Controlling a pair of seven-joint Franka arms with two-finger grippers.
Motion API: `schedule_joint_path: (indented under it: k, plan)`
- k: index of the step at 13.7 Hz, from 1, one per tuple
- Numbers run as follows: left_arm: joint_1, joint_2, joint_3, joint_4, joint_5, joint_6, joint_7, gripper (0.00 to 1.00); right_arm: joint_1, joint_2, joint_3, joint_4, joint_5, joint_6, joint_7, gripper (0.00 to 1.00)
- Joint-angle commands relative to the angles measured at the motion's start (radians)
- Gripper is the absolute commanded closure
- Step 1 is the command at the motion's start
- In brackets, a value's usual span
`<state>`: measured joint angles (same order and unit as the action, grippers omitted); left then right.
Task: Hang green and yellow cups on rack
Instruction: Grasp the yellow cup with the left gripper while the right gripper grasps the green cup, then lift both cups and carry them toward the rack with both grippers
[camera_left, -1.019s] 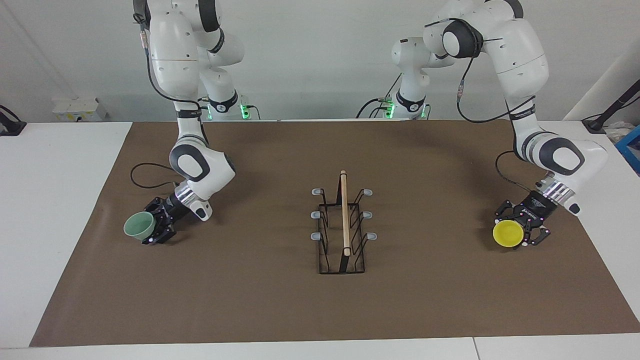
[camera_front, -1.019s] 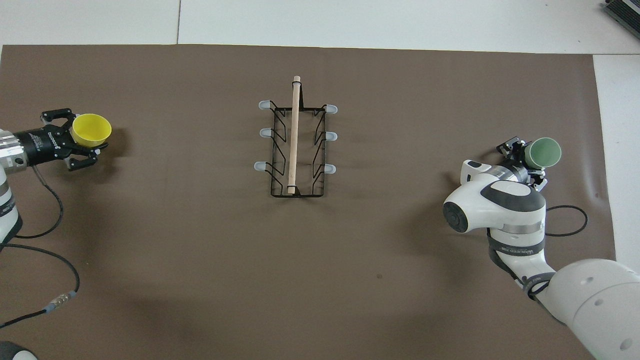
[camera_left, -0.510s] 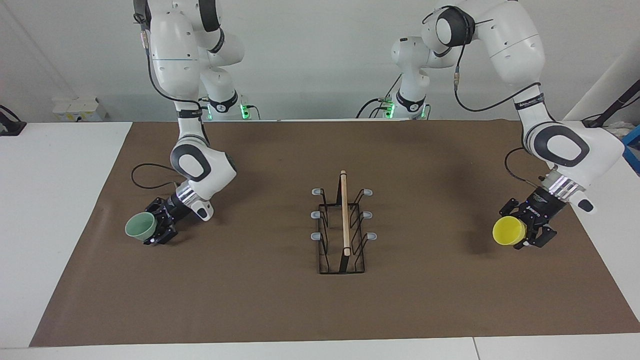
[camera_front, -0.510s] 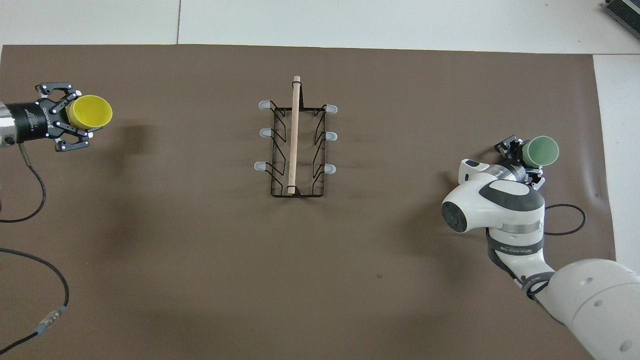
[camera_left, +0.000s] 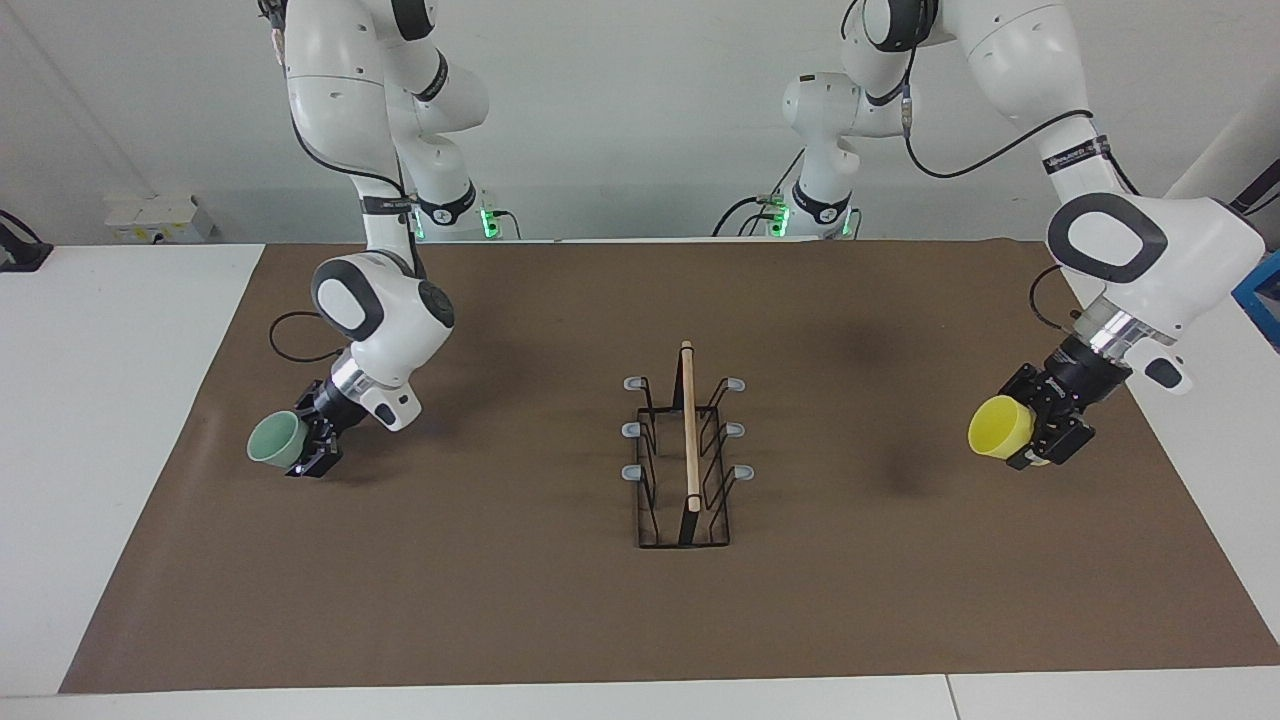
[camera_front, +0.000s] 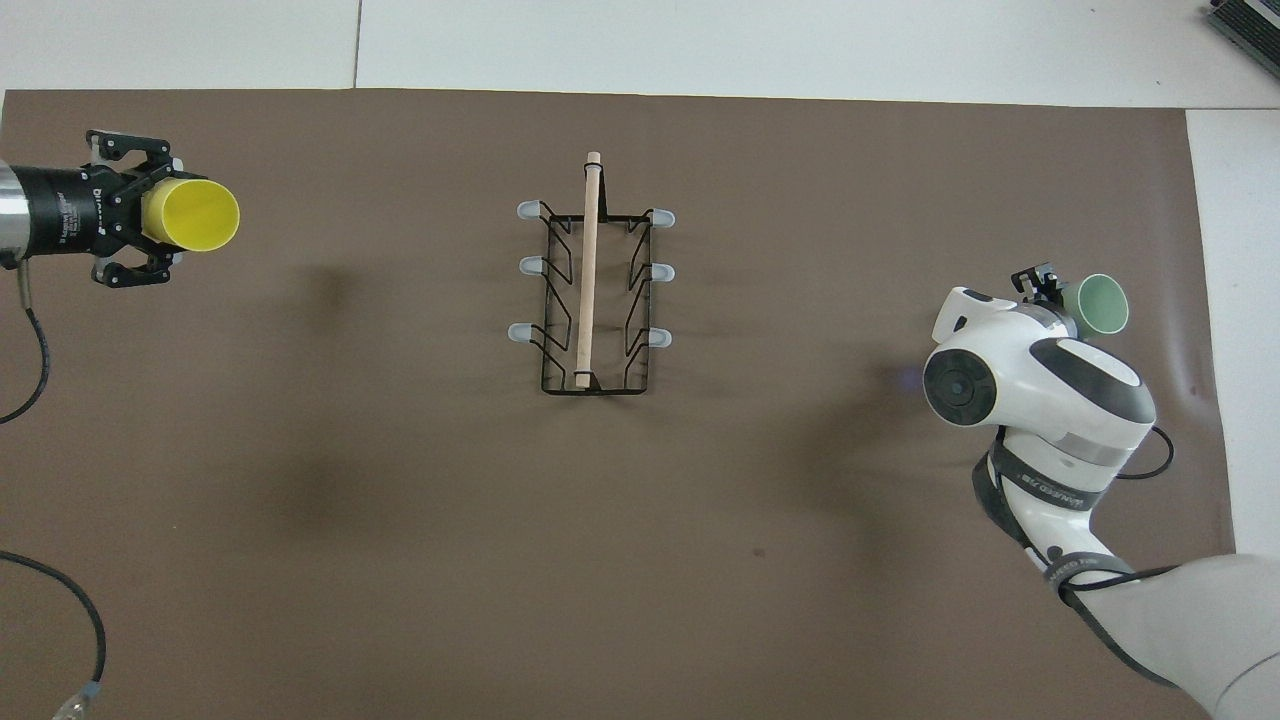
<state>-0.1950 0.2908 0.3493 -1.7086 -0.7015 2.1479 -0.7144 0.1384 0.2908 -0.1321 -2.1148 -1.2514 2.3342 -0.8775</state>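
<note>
Rack (camera_left: 684, 470): thin black wire, matt, with a light wooden rod (camera_left: 689, 425) of smooth, unvarnished look along its top and grey, rubbery-looking prong tips. Green cup (camera_left: 274, 440) and yellow cup (camera_left: 998, 427): smooth plastic, low sheen. Mat (camera_left: 520, 600): brown, matt, paper-like, faintly creased near its edges. Table (camera_left: 90, 400): white, smooth. Arm shells: glossy white plastic; both grippers black, matt.

We can read no text for certain anywhere on the desk or the robots. The black body of the left end effector (camera_front: 165, 213) carries a line of white lettering in the overhead view, but it is too small for us to make out. The same holds for the white print on the right arm's black band (camera_front: 1040, 490) and the left arm's black band (camera_left: 1075, 157).
</note>
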Motion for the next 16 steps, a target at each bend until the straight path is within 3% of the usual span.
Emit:
schedule_joint_path:
  k: [1, 3, 6, 8, 11, 16]
  plan:
    - [-0.008, -0.079, -0.032, -0.025, 0.118, 0.021, -0.013, 1.00, -0.007, -0.068, 0.009, -0.013, 0.217, 0.001, -0.139, 1.00]
    - [-0.008, -0.123, -0.097, -0.032, 0.257, 0.024, -0.016, 1.00, -0.005, -0.120, 0.009, -0.011, 0.407, -0.036, -0.216, 1.00]
    - [-0.008, -0.188, -0.234, -0.067, 0.544, 0.029, -0.025, 1.00, 0.039, -0.203, 0.009, 0.034, 0.677, -0.203, -0.239, 1.00]
    - [-0.006, -0.237, -0.300, -0.115, 0.643, 0.056, -0.040, 1.00, 0.052, -0.263, 0.009, 0.059, 0.821, -0.249, -0.242, 1.00]
    - [-0.006, -0.284, -0.395, -0.219, 0.750, 0.203, -0.054, 1.00, 0.056, -0.337, 0.009, 0.059, 1.033, -0.263, -0.276, 1.00]
    - [-0.006, -0.335, -0.504, -0.408, 0.925, 0.521, -0.099, 1.00, 0.056, -0.378, 0.009, 0.056, 1.386, -0.269, -0.372, 1.00]
